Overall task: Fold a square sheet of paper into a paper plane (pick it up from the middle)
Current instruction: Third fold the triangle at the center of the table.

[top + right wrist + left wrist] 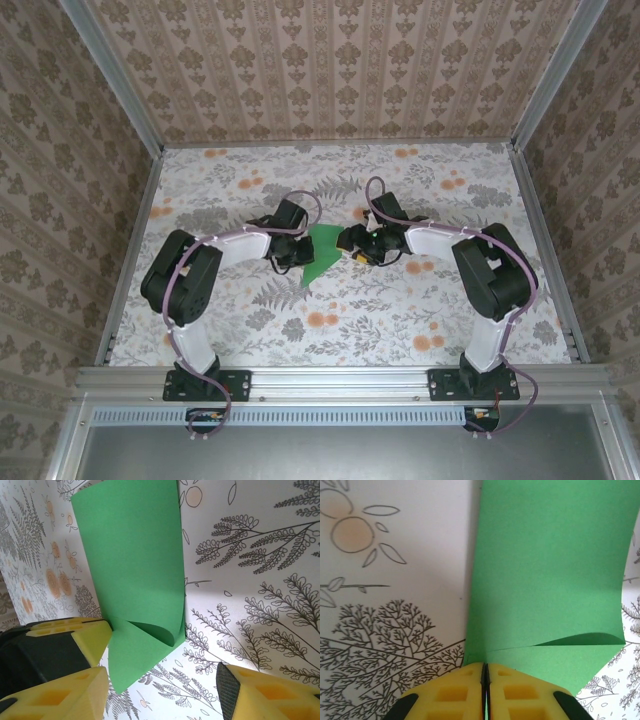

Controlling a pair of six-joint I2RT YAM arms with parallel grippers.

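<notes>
At the left of centre in the top view, the left gripper [290,248] reaches in over the floral-printed table [230,180]. Its own camera shows the yellow pads pressed flat together along the bottom edge of the frame, pinching the near edge of the thin, bright green square sheet of paper [545,575].

The sheet lies at the middle of the top view, between the two grippers. It is partly folded. A curled flap [155,632] bulges up from it, rounded and not pressed into a crease.

To the right of centre, the right gripper [357,243] sits just beside the sheet. In its wrist view the two yellow fingers stand wide apart in the lower corners, holding nothing.

The main risk, as I judge it, is the single pinch at one edge. Paper this thin can swivel about that point, or tear, if the left arm pulls sideways. The loose flap may also spring back, or crease off-line, if the right fingers come down on it unevenly. A nudge from either open finger would likely slide the free side and skew the fold.
</notes>
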